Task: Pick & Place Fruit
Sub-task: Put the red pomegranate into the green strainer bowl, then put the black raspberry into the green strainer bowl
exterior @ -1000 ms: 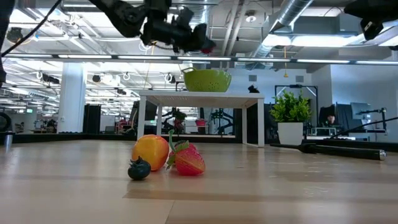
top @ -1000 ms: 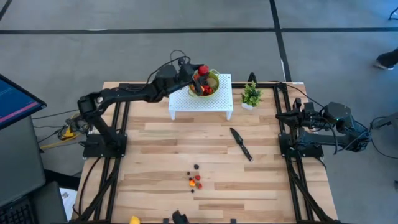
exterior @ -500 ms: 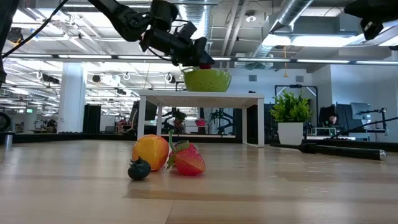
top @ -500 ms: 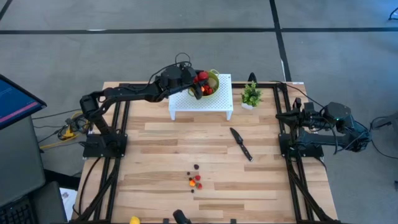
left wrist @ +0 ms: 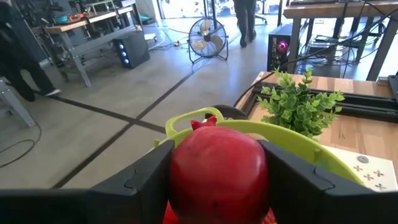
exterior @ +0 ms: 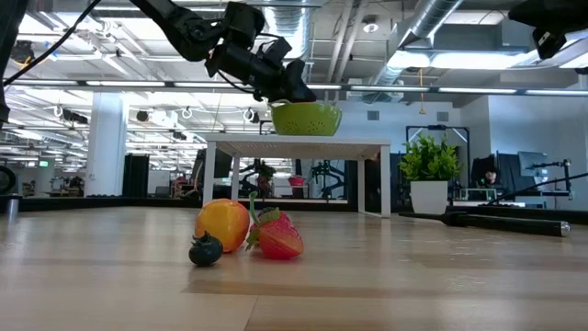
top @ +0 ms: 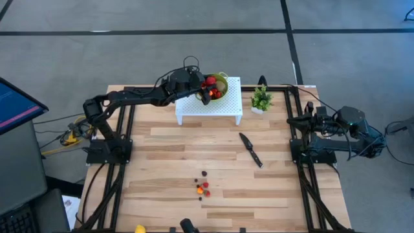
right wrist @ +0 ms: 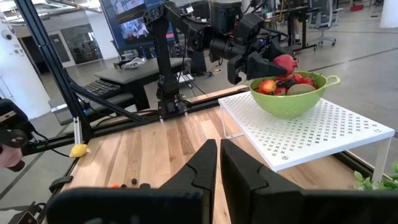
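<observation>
Left hand (top: 207, 84) lowered, red fruit (left wrist: 217, 171) over bowl (right wrist: 289, 99), plant (top: 261, 98) beside

On the pale wooden table (exterior: 386, 285) lie a round orange toy fruit (exterior: 221, 223), a red toy strawberry (exterior: 278, 236) and a small dark berry (exterior: 205, 250), clustered together. Behind them, a green bowl (exterior: 306, 118) sits on a small white stand (exterior: 294, 147), with the left tool (exterior: 292, 90) at its rim.

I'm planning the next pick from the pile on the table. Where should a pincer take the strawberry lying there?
Grip the strawberry across its red body, coming straight down from above. It lies on its side, touching the orange fruit, so put one finger in the gap by that fruit and one on the clear side. Its thin stem would likely slip.
</observation>
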`<state>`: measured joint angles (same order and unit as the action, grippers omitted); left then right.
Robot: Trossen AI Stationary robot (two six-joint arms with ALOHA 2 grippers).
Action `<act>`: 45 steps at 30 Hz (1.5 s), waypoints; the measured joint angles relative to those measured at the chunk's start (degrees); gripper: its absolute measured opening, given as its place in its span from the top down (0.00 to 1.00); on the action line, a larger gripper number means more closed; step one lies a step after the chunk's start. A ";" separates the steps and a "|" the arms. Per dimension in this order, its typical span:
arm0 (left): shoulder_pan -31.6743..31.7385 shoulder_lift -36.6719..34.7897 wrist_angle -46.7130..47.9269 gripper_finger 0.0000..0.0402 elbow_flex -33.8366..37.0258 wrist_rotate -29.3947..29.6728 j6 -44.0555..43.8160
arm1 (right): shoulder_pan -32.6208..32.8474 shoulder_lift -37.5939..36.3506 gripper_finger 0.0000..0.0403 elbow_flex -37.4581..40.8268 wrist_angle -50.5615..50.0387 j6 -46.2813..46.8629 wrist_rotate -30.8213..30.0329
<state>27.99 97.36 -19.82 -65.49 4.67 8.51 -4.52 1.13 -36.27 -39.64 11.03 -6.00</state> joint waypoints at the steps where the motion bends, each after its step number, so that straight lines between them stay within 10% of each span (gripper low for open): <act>1: 0.00 0.00 0.03 0.46 0.00 -0.07 0.00 | -0.02 0.00 0.96 0.02 0.02 0.02 0.00; 22: -2.16 -7.29 1.62 0.36 -0.02 -0.08 0.22 | -0.02 0.00 0.96 0.01 0.01 0.01 0.00; 45: -27.42 -16.41 28.69 0.40 0.00 -8.22 3.48 | -0.02 0.00 0.96 0.02 0.02 0.01 0.00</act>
<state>0.57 80.95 8.87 -65.49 -3.55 11.99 -4.54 1.13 -36.25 -39.62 11.03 -6.00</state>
